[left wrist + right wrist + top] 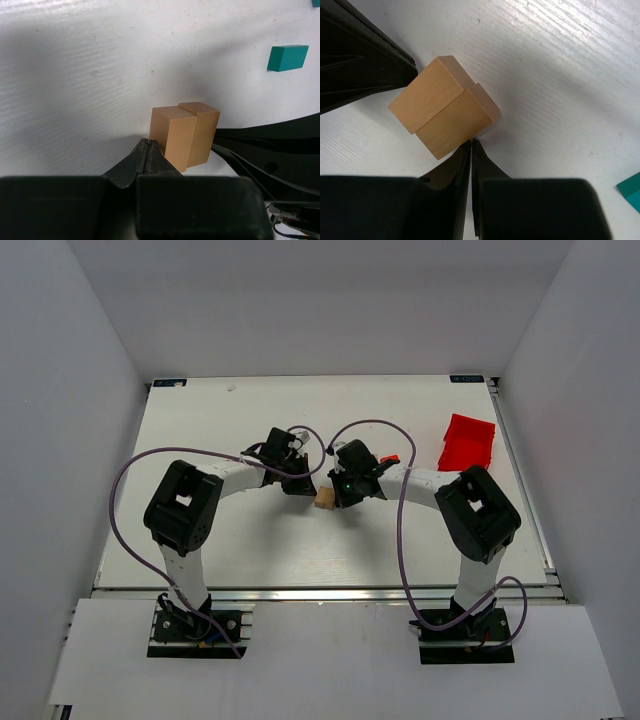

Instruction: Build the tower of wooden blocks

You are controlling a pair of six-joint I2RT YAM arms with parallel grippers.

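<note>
While both are fully closed and empty, left gripper (148,144) and right gripper (471,145) set their tips at two tan blocks (444,115), which stand side by side and touching on the counter (250,540). Teal block (287,57) lies well apart; red bin (467,442) at far right.

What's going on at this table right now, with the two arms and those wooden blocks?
The left gripper and the right gripper meet in the middle of the table, on opposite sides of two tan blocks that stand side by side, touching. Both grippers are shut and hold nothing. Their closed tips sit right at the blocks, seemingly nudging them together. A teal block lies apart, and a red bin sits at the far right. Nothing is stacked yet.
</note>
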